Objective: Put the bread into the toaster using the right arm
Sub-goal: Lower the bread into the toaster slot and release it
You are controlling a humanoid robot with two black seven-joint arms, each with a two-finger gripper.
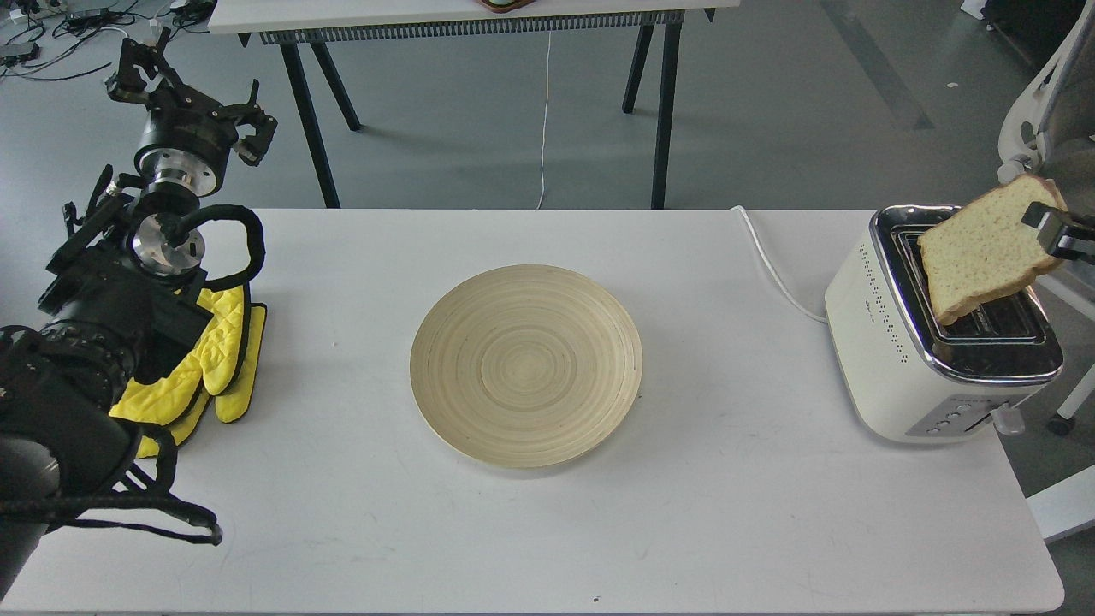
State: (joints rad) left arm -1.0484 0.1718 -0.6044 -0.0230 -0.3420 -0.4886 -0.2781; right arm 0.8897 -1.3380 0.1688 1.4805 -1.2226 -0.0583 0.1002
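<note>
Here my right gripper (1050, 229) was pinched on the bread slice (984, 250), held tilted over the toaster (937, 338), low corner at a slot. Judgement: square the slice to the slot, stand it upright, then lower before releasing.

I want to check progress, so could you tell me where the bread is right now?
In the head view the bread is at far right, held tilted by the right tool just above the toaster slots, not yet inserted.
</note>
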